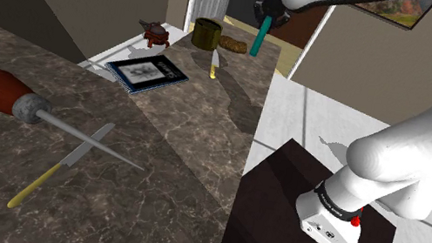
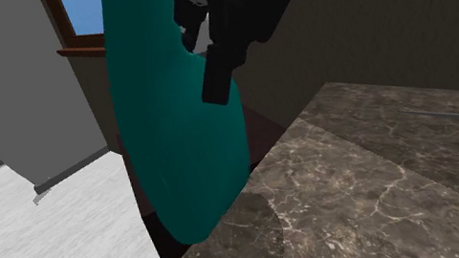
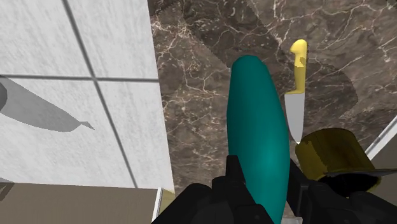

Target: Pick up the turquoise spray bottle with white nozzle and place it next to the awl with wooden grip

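I have the gripper (image 3: 262, 183) pinching the turquoise spray bottle (image 3: 257, 127) between both fingers. The bottle hangs in the air over the far end of the marble counter (image 1: 206, 115), near its right edge in the shoulder view, close to an olive can (image 1: 207, 33) and a small yellow-handled knife (image 1: 214, 63). The awl (image 1: 23, 101) with its reddish wooden grip lies well apart, at that view's near left, with a second yellow-handled knife (image 1: 58, 167) crossing its shaft

Teal spray bottle (image 3: 257, 133), black gripper (image 3: 262, 181), brown white-veined counter (image 3: 203, 76), red-brown-handled awl (image 1: 31, 106).
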You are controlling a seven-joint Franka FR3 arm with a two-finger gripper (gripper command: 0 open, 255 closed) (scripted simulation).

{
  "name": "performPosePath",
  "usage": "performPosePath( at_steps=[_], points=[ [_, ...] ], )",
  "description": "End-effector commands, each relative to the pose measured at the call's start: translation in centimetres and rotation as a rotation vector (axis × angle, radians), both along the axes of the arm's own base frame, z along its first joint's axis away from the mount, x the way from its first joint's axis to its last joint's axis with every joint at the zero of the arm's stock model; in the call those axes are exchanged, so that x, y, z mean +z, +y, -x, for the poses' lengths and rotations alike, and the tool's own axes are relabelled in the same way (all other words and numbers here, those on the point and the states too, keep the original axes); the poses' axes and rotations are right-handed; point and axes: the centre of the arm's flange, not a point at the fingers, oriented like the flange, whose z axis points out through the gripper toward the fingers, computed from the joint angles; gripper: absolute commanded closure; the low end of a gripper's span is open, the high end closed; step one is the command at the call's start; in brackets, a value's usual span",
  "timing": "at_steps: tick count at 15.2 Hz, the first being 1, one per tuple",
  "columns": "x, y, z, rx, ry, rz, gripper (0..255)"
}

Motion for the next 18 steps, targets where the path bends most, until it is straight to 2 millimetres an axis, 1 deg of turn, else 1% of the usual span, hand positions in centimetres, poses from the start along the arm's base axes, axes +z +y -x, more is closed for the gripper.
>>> performPosePath(
  at_steps=[1, 16, 18],
  points=[
    [1.1, 0.0, -0.1, 0.0, 0.0, 0.0, 255],
    [8.8, 0.0, -0.1, 0.0, 0.0, 0.0, 255],
    [8.3, 2.6, -0.1, 0.0, 0.0, 0.0, 255]
  ],
)
